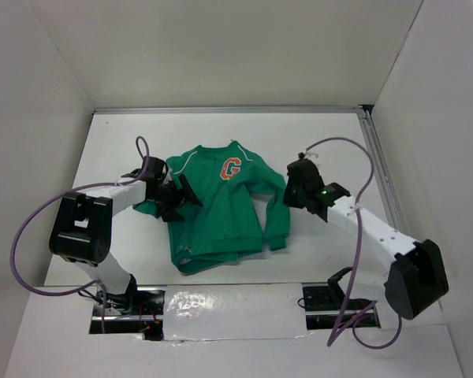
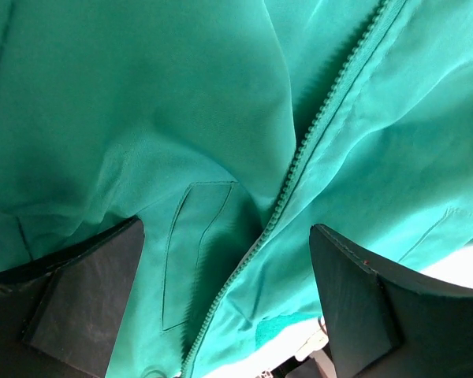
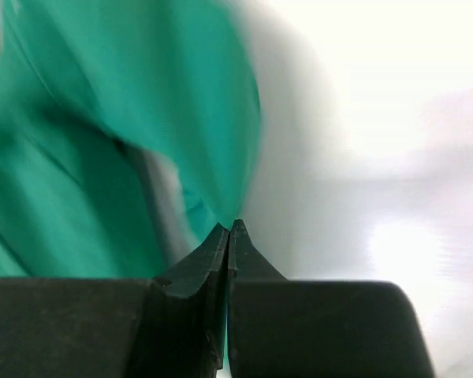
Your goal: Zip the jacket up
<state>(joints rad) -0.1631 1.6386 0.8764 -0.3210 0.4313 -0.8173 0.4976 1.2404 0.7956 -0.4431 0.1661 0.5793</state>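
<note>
On the left, my left gripper (image 1: 181, 201) sits low over the left front of the jacket (image 1: 221, 220). Its jaws are spread wide and hold nothing, and the zipper (image 2: 299, 153) runs between them. The jacket lies flat mid-table (image 1: 323, 252), collar far, hem near, orange G (image 1: 231, 168) facing up. On the right, my right gripper (image 3: 230, 230) is at the sleeve's edge with its jaws pressed together. I cannot tell whether they pinch cloth.
</note>
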